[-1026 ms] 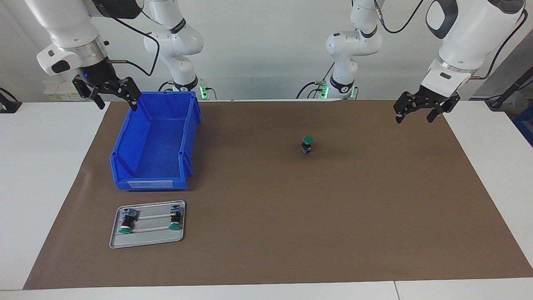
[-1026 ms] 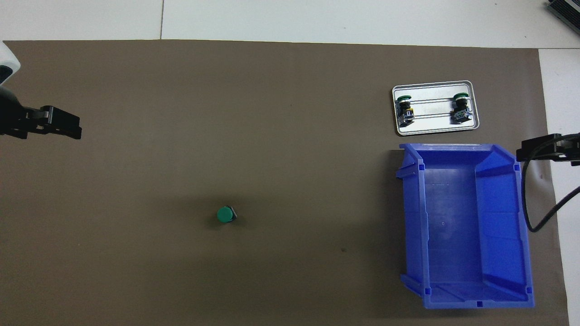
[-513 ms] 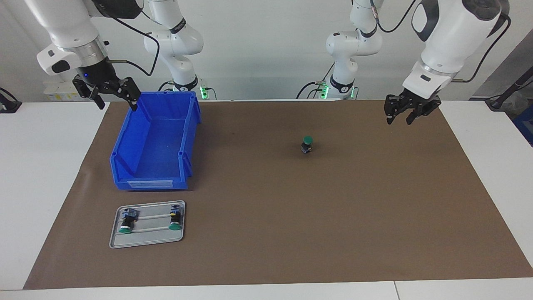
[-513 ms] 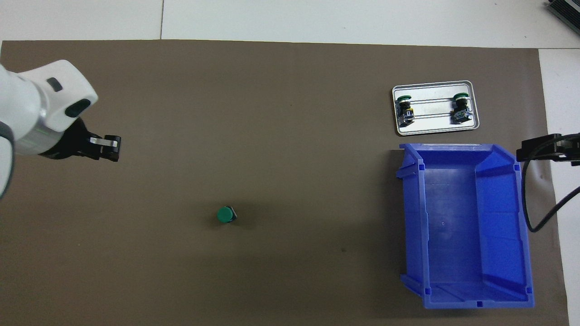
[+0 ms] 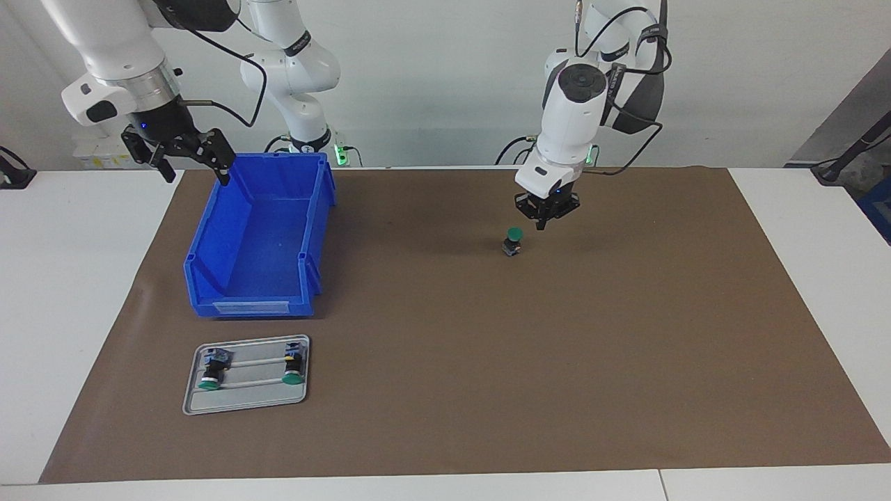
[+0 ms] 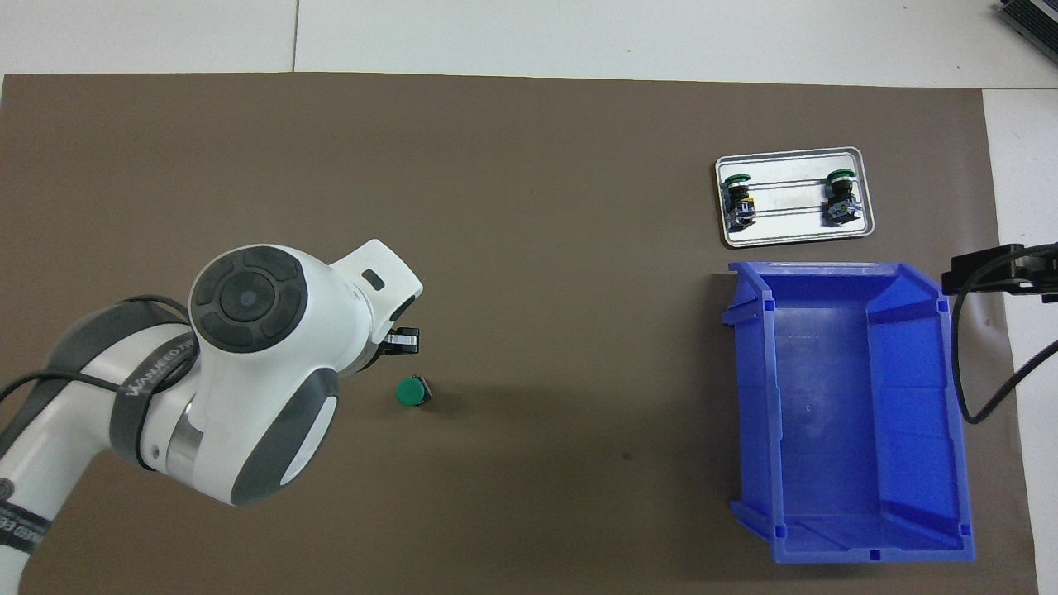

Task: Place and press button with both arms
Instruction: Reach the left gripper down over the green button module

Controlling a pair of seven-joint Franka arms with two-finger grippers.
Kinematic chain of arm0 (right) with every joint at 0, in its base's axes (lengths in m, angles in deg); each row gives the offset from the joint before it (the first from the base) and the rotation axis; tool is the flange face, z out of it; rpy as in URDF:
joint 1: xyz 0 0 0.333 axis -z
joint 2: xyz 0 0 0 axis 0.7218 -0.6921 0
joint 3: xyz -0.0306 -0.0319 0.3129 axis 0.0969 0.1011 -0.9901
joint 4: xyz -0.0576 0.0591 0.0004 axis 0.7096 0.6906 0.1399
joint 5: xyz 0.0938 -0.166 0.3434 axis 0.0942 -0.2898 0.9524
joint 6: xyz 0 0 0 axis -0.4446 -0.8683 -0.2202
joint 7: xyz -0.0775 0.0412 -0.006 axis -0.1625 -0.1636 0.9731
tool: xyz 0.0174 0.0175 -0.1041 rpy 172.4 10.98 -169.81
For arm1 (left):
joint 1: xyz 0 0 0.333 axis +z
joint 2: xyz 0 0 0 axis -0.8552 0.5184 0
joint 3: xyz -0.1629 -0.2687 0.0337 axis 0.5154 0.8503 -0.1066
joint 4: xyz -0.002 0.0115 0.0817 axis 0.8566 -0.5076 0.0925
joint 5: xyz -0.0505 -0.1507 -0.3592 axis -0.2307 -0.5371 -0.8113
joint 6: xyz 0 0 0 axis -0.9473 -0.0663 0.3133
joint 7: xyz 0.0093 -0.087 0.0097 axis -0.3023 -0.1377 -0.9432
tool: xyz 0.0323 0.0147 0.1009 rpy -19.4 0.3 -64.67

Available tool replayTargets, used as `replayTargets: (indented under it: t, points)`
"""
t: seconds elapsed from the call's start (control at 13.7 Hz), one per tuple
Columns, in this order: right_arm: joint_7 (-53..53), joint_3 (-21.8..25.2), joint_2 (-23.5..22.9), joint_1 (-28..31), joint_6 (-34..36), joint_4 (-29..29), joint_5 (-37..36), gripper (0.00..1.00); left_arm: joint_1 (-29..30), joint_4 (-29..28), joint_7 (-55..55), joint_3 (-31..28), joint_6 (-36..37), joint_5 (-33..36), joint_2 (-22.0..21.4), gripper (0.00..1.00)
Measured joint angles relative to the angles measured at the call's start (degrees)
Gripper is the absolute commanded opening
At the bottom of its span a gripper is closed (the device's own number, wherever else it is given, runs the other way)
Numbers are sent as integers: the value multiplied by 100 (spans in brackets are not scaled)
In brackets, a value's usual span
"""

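left pincer (image 5: 542, 224) closed, hovering beside button (image 5: 513, 241)

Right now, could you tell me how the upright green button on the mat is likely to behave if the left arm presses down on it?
The button stands upright on a small base with a wider green cap, so an off-centre push would probably tip it. It looks rigid, so it likely won't deform. The left gripper, fingers shut, hangs high and to one side of the cap rather than squarely above; nothing braces the button.

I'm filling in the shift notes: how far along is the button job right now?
Placing looks done: the button stands upright, green cap up, on the brown mat, outside the blue bin. In hand: the left pincer, shut and empty, hangs well above and to one side of the cap, not touching. Left: the press itself. The right pincer waits open over the bin's rim.
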Motion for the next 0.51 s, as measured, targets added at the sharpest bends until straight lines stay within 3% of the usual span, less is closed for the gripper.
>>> replayTargets:
  t: [0.22, 0.51]
  points:
    - [0, 0, 0, 0, 0, 0, 0, 100, -127, -665, 109, -6, -687, 0, -32, 0]
    - [0, 0, 0, 0, 0, 0, 0, 100, -202, -965, 225, -8, -842, -70, -120, 0]
